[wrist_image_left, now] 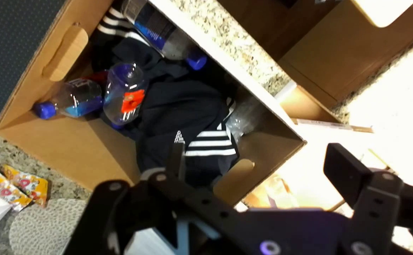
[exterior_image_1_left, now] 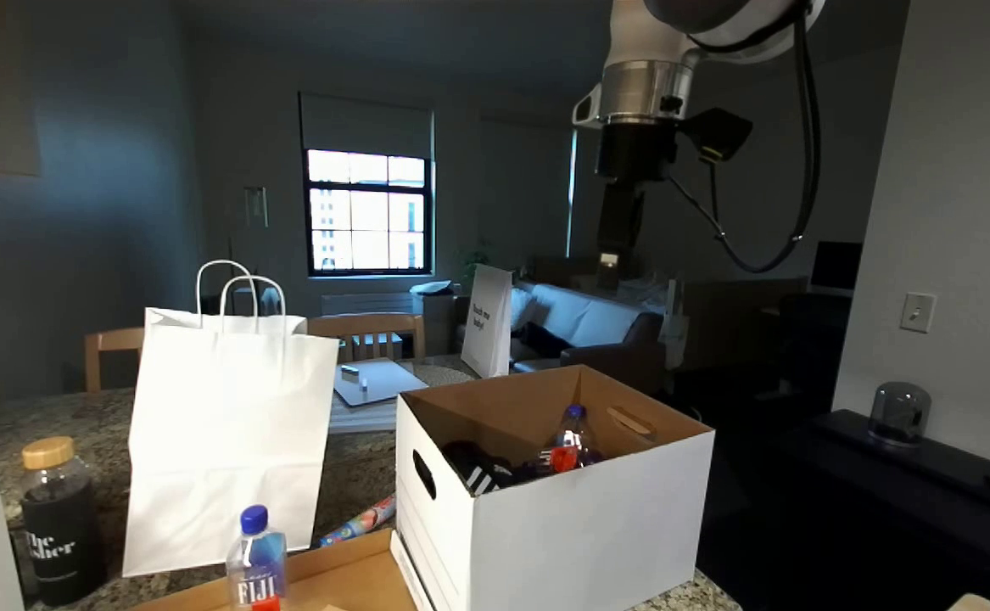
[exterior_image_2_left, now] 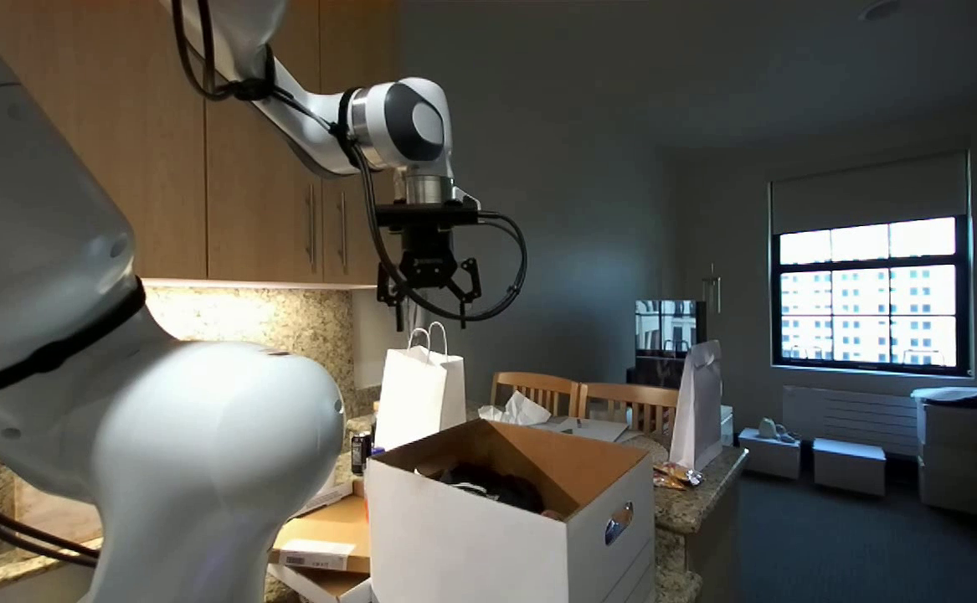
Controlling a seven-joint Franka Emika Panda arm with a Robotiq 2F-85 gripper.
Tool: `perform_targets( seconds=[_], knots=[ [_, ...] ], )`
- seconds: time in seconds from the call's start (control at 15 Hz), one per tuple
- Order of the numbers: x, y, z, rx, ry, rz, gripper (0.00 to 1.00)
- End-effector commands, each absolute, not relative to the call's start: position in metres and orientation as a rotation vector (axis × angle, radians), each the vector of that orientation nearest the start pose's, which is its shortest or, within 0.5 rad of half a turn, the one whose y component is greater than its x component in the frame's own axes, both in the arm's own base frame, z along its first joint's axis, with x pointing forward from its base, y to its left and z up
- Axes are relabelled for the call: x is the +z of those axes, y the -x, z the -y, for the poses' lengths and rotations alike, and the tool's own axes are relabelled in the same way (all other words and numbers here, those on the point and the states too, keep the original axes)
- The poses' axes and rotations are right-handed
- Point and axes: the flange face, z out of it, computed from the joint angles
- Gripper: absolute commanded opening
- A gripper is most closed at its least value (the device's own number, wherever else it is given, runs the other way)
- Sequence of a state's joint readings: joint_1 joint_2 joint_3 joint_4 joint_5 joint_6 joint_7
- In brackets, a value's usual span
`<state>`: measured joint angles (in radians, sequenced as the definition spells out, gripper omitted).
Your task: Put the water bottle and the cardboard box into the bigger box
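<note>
The bigger box [exterior_image_1_left: 588,535], white outside and brown inside, stands open on the counter; it also shows in an exterior view [exterior_image_2_left: 471,536] and the wrist view [wrist_image_left: 114,156]. A water bottle [exterior_image_1_left: 257,560] with blue cap stands upright beside it, by a shallow brown lid. Inside the box lie several similar bottles [wrist_image_left: 125,95] on dark striped cloth. A slim brown cardboard box [exterior_image_2_left: 329,528] with a white label lies beside the bigger box; in the wrist view glare washes that area out. My gripper [wrist_image_left: 257,150] is open and empty, high above the counter [exterior_image_2_left: 431,316].
A white paper bag [exterior_image_1_left: 232,441] and a dark jar [exterior_image_1_left: 62,526] stand on the counter. A second white bag [exterior_image_2_left: 697,406] stands near the far edge, with orange packets [wrist_image_left: 18,186] by it. A rolled printed paper [exterior_image_1_left: 363,519] lies beside the bigger box.
</note>
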<state>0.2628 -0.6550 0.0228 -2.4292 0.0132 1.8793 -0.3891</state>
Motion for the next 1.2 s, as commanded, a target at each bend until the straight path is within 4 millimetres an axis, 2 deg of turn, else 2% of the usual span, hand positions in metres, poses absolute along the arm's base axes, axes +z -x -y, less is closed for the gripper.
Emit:
perform_targets(
  seconds=[0.0, 0.07, 0.33, 0.4, 0.67, 0.8, 1.13],
  knots=[
    [0.543, -0.345, -0.089, -0.262, 2.97, 0.962, 1.0],
    [0.544, -0.351, -0.102, -0.205, 2.97, 1.014, 1.0],
    [0.545, -0.347, -0.087, -0.254, 3.003, 0.93, 1.0],
    [0.543, -0.35, -0.09, -0.248, 2.988, 0.916, 1.0],
    [0.532, -0.376, -0.127, -0.246, 2.963, 0.974, 1.0],
    [0.524, -0.389, -0.151, -0.232, 2.967, 1.056, 1.0],
    [0.505, -0.403, -0.211, -0.201, 2.926, 1.229, 1.0]
  ],
)
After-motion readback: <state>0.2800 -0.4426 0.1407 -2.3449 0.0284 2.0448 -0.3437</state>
